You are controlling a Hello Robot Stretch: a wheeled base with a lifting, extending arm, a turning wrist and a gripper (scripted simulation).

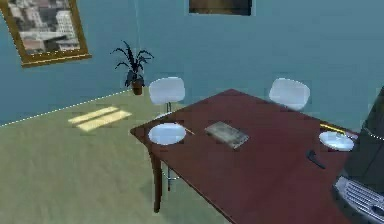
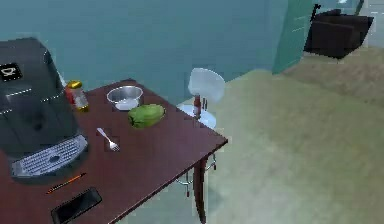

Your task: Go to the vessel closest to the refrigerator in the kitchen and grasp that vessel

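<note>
Judging it early: likely vessel, a metal bowl (image 2: 125,97), sat far on the tabletop (image 1: 260,165), right of the coffee machine (image 2: 35,100). Approach and grasp remained; claw state couldn't be told.

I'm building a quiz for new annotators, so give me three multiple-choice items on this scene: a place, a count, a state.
1. Where is the potted plant? A on a shelf; B on the floor; C on a windowsill.
2. How many white chairs stand at the table in the forward view? A one; B two; C four.
3. How does the bowl sit? A upright on the table; B upside down; C on its side.
Key: B, its pot rests on the floor; B, two show behind the table; A, its hollow faces up.
</note>
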